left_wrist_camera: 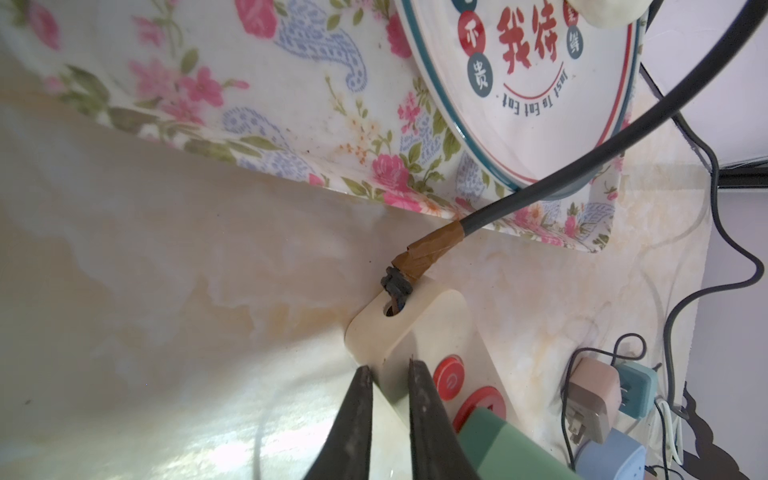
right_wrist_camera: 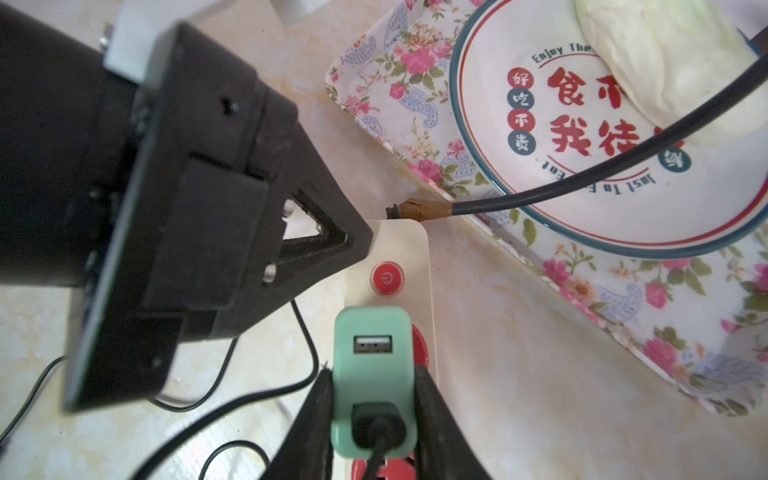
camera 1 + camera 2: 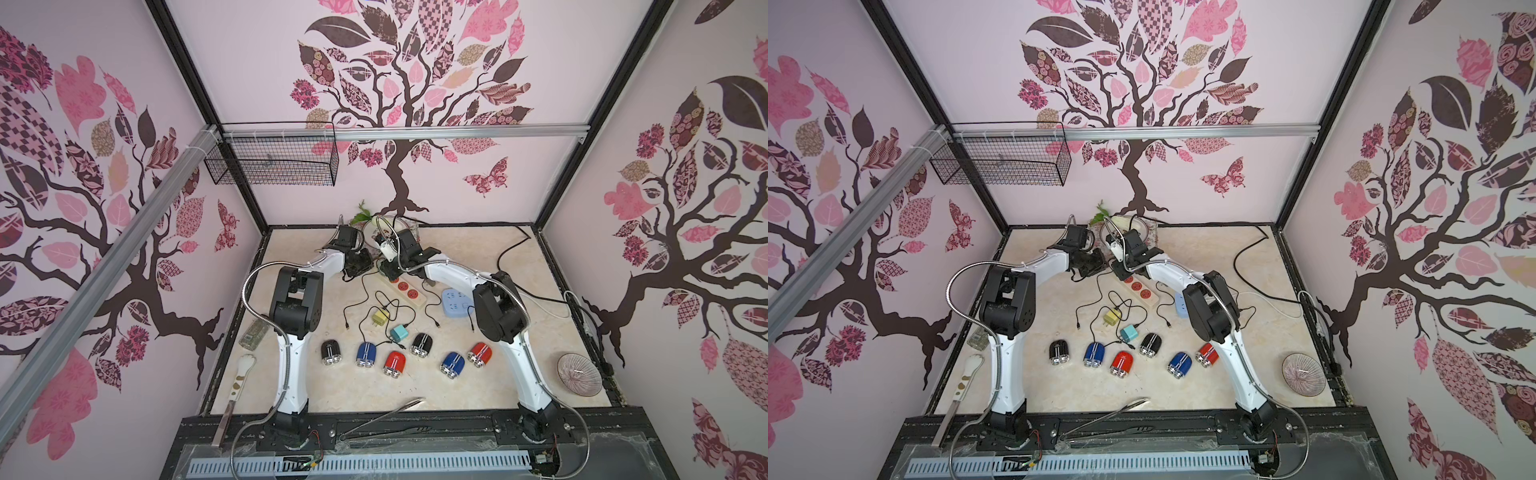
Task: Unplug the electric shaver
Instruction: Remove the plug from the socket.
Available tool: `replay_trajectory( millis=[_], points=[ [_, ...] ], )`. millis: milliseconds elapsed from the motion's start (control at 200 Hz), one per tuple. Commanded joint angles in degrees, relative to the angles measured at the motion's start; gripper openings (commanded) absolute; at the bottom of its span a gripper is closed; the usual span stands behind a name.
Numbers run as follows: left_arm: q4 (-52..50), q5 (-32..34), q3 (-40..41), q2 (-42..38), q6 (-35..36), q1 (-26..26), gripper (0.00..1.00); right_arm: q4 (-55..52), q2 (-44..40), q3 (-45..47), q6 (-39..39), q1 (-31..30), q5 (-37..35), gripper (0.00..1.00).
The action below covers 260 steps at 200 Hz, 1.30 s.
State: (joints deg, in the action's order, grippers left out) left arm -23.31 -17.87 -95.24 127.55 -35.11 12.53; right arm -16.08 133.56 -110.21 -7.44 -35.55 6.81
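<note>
The right gripper (image 2: 374, 376) is clamped on the green charger (image 2: 372, 328), one finger on each side wall. The charger sits seated in the strip (image 2: 409, 249), just ahead of the fingers, with the red switch (image 2: 386, 277) beyond it. The left gripper (image 1: 388, 374) is partly open, with its tips resting on the strip's end beyond the switch; it seems to be pinning the strip down.

Pull straight up along the prongs, not at a slant, or the charger may jam or slip from the smooth pads. Keep the left tips pressing so the strip does not lift with it. The cord (image 2: 374, 453) leaves the charger between the right fingers, so mind it does not snag. The shavers (image 3: 394, 363) lie in a row well behind both grippers. I cannot tell which one the cord reaches.
</note>
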Motion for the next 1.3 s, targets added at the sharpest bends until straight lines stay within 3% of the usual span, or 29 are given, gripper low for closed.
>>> replay_trajectory(
  millis=[0, 1296],
  points=[
    [-3.5, 2.0, -1.1, 3.2, 1.2, 0.4, 0.18, 0.7, -3.5, -2.7, 0.2, -0.2, -0.1, 0.16],
    [-3.4, 1.6, -1.3, 3.2, 0.7, 0.5, 0.18, -0.3, -6.2, -3.0, 2.6, -0.3, -0.3, 0.15]
  ],
)
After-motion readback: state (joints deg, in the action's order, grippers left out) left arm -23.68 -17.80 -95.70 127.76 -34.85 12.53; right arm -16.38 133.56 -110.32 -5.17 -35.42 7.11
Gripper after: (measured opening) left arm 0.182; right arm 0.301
